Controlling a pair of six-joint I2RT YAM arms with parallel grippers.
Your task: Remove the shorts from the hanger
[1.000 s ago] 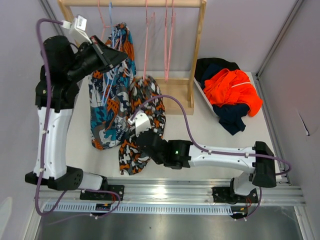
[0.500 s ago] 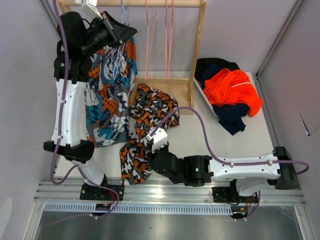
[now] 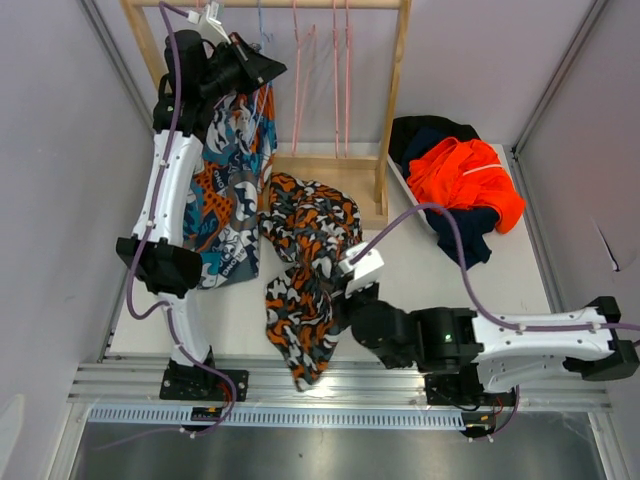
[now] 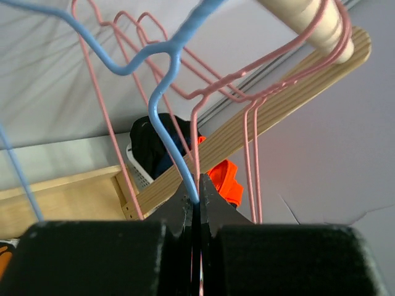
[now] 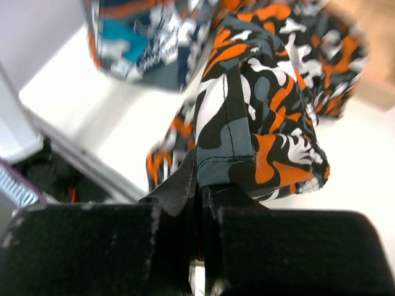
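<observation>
The teal-orange-white graphic print shorts (image 3: 228, 190) hang from a blue hanger (image 4: 165, 105) at the left of the wooden rack. My left gripper (image 3: 262, 70) is up by the rail, shut on the blue hanger's wire (image 4: 199, 198). My right gripper (image 3: 345, 292) is shut on the hem of the orange-grey-white camouflage shorts (image 3: 305, 265), which trail over the table; they also show in the right wrist view (image 5: 259, 111). The bright orange shorts (image 3: 460, 175), black shorts (image 3: 428, 130) and navy shorts (image 3: 468, 238) lie piled in a basket at the right.
Several empty pink hangers (image 3: 335, 80) hang on the rack's rail (image 3: 300, 5). The rack's wooden base (image 3: 335, 180) and right post (image 3: 395, 100) stand behind the camouflage shorts. Walls close in left and right. A metal rail (image 3: 340, 385) runs along the near edge.
My left arm has moved the blue hanger with the graphic shorts toward the rail. My right arm has drawn back toward the near edge and right, dragging the camouflage shorts.
</observation>
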